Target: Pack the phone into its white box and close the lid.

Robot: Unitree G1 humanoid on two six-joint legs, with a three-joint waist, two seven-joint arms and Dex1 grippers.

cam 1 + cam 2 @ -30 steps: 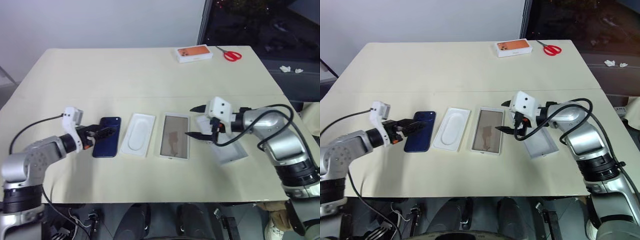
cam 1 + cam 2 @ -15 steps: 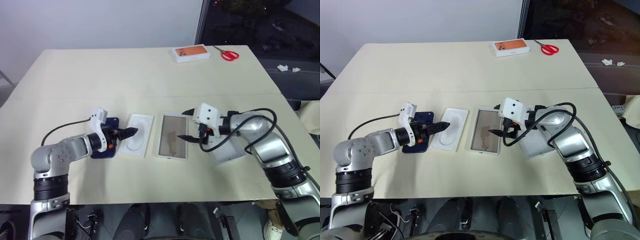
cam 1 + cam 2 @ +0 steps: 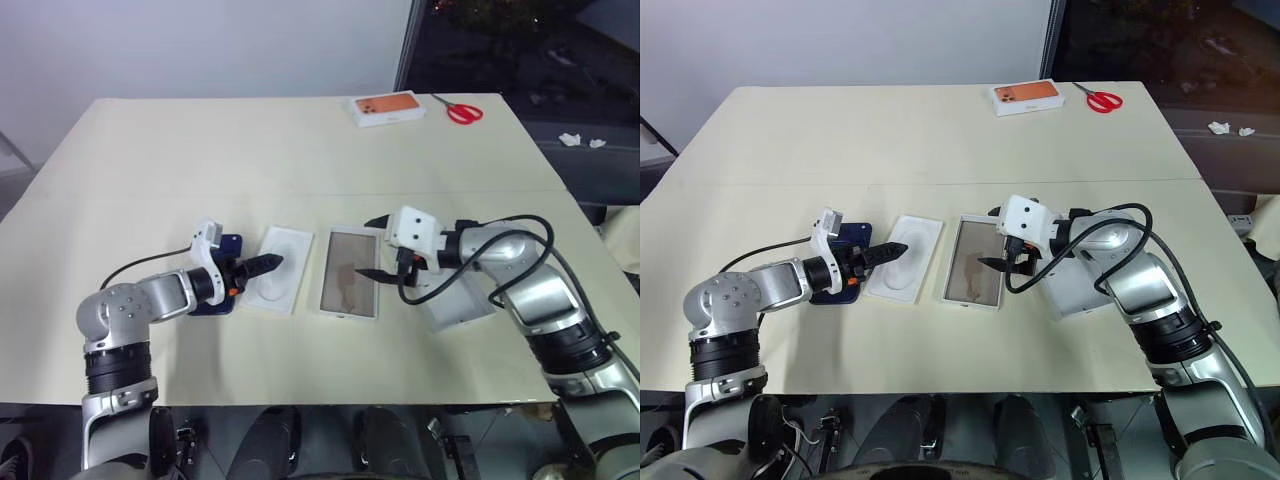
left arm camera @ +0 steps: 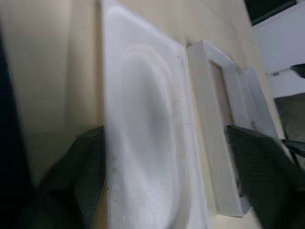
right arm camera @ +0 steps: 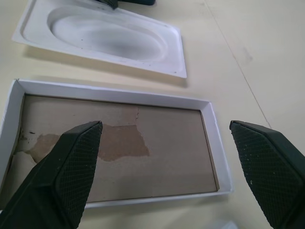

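On the cream rectangular table [image 3: 300,150], the slim dark navy-blue phone [image 3: 222,275] lies flat, mostly hidden under the left gripper [image 3: 268,264], whose fingers stand spread over the thin white plastic insert [image 3: 280,283]. At the insert's 3 o'clock sits the shallow white cardboard box [image 3: 351,286], brown floor bare. The right gripper [image 3: 372,247] hovers spread over its right rim; the white lid [image 3: 462,305] lies at 3 o'clock under that arm. Toward 12 o'clock the tabletop lies open.

left gripper [image 3: 262,265] parted, right gripper [image 3: 372,247] wide open

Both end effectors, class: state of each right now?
Left end effector: open, empty, over the white insert.
Right end effector: open, empty, over the white box.
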